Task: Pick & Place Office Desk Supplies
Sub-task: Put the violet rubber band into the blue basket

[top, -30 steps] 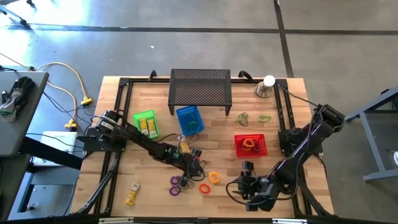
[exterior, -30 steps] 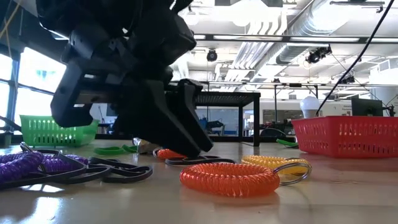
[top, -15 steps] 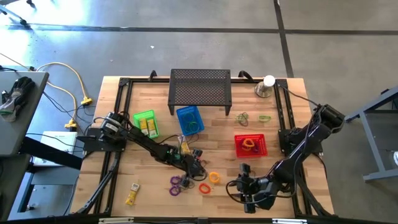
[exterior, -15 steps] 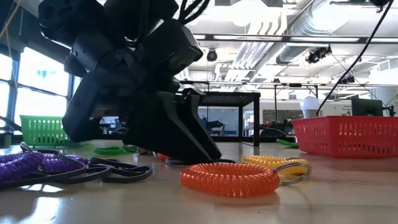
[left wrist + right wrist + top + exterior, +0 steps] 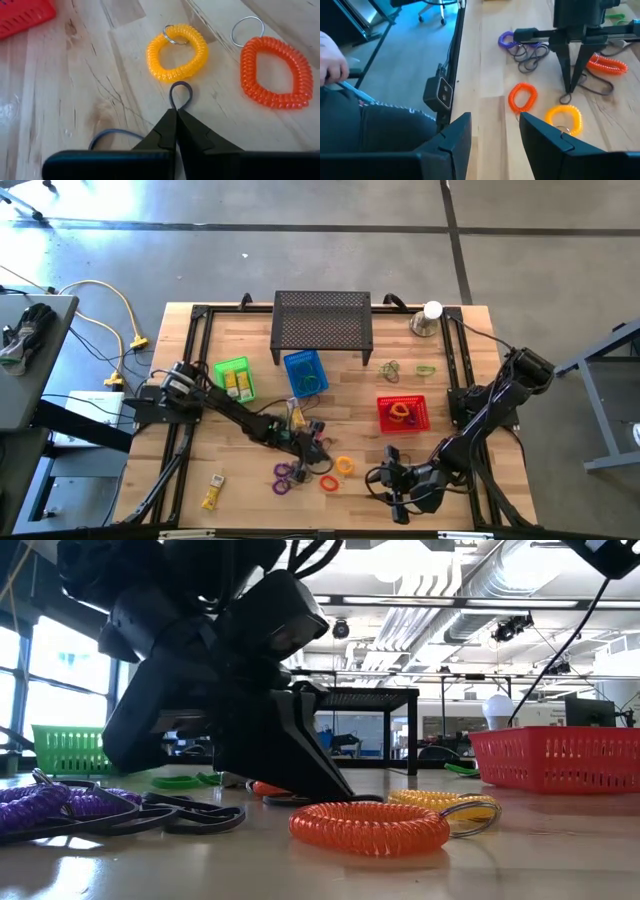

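Note:
My left gripper is down at the table's near middle, shut on a thin dark rubber band. Just beyond its tips lie a yellow coil loop and an orange coil loop. A purple coil and more dark bands lie flat on the wood to its left. A yellow packet lies near the table's near left corner. My right gripper is open, low over the near right part of the table, touching nothing. My left gripper pinches the dark rubber band between its two fingertips; a small bend of the band sticks out past the tips. The fingers slant down from above. The rest of the band lies on the table.
Green basket, blue basket and red basket stand mid-table. A black perforated stand and a silver cup with a white ball are at the far edge. Green bands lie right of the blue basket.
My left gripper has tipped and sunk slightly toward the table beside the orange coil, and has closed. My right arm has shifted a little toward the table's left and near edge.

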Motion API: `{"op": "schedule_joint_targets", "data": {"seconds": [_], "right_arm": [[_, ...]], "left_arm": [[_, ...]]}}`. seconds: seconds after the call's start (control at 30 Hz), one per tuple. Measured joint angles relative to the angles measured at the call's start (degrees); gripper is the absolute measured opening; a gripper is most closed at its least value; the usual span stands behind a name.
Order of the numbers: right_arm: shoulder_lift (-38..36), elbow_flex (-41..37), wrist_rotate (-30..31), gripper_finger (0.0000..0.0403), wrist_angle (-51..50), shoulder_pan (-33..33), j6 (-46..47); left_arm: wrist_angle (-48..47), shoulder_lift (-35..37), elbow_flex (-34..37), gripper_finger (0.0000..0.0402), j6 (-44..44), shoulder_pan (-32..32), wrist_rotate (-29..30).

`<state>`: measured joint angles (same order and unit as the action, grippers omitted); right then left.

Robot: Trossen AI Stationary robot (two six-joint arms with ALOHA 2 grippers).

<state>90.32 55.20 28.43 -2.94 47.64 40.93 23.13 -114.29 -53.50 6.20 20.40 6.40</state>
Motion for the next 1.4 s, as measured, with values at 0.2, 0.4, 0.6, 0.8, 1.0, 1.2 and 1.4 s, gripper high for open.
{"op": "schedule_joint_targets", "data": {"seconds": [0.2, 0.4, 0.6, 0.8, 1.0, 1.2, 1.4], "right_arm": [[2.29, 0.02, 5.37, 0.0155, 5.89, 1.98, -0.17], [8.17, 0.02, 10.15, 0.0155, 13.07, 4.16, -2.02], [13.73, -0.02, 14.4, 0.0155, 19.6, 4.5, 0.32], [15.13, 0.0, 16.6, 0.0155, 23.85, 2.89, 2.56], [15.13, 0.01, 16.56, 0.0155, 25.02, 0.37, -1.44], [15.13, 0.02, 12.89, 0.0155, 24.63, -0.42, -2.36], [15.13, 0.02, 12.48, 0.0155, 23.91, 1.51, -5.25]], "left_arm": [[-1.82, 6.29, 0.39, 0.0001, 3.46, 1.92, 2.15], [-10.66, 18.22, 0.17, 0.0001, 7.1, 1.56, 4.93], [-19.84, 30.97, 0.07, 0.0001, 12.88, -3.25, 6.2], [-22.3, 38.75, 0.03, 0.0, 16.65, -12.68, 4.86], [-25.61, 39.12, 0.05, 0.0, 11.54, -22.12, -1.19], [-28.96, 35.84, 0.16, 0.0, 5.33, -27.52, -1.92], [-29.22, 32.82, 0.14, 0.0, -1.57, -29.19, -1.78]]}}
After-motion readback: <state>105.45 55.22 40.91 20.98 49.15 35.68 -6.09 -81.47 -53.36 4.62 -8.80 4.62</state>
